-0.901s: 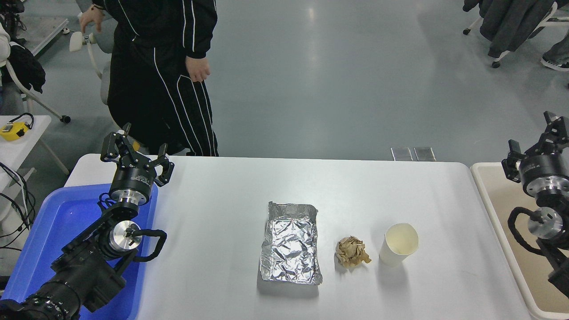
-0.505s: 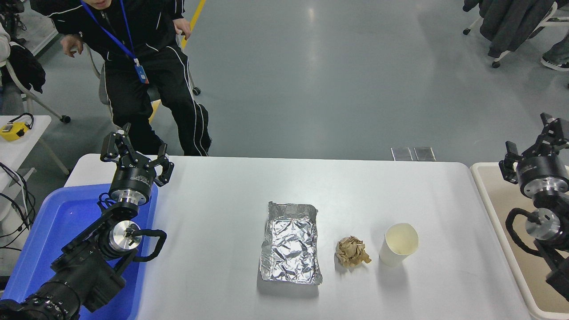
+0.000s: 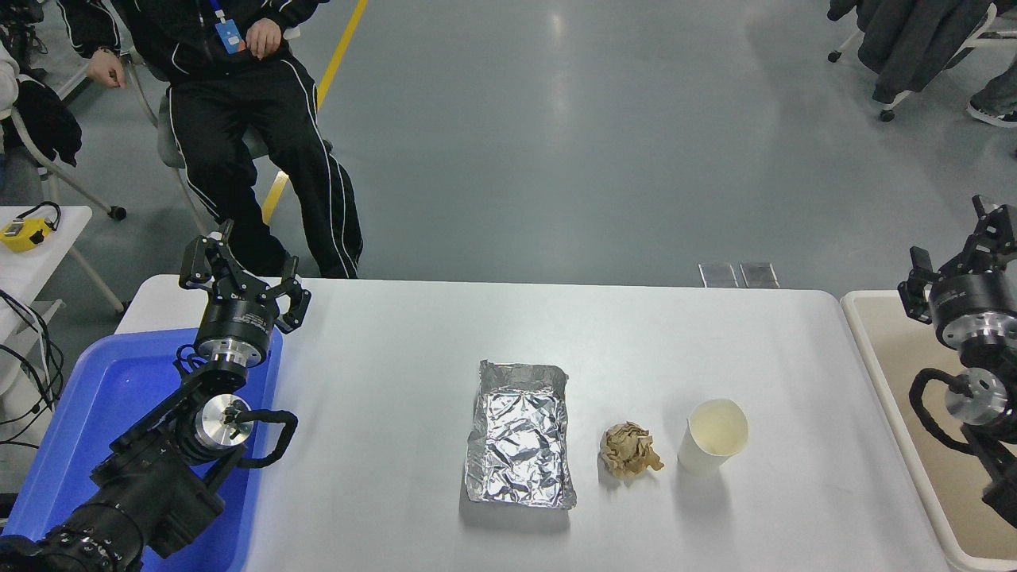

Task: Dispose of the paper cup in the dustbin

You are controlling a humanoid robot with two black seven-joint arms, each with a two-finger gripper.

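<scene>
The white paper cup (image 3: 713,437) stands upright on the white table (image 3: 556,334), right of the middle near the front. The beige dustbin (image 3: 898,381) sits past the table's right edge. My right gripper (image 3: 957,246) is open and empty above the dustbin's far end, well to the right of the cup. My left gripper (image 3: 242,266) is open and empty, parked at the lower left over the far corner of a blue tub.
A crumpled brown paper ball (image 3: 629,450) lies just left of the cup. A foil tray (image 3: 520,435) lies left of that. The blue plastic tub (image 3: 95,429) stands at the left. A person (image 3: 230,119) sits on a chair beyond the table's far left.
My right gripper shifted slightly over the dustbin. The person at the far left went from standing to sitting on the chair. The cup has not moved.
</scene>
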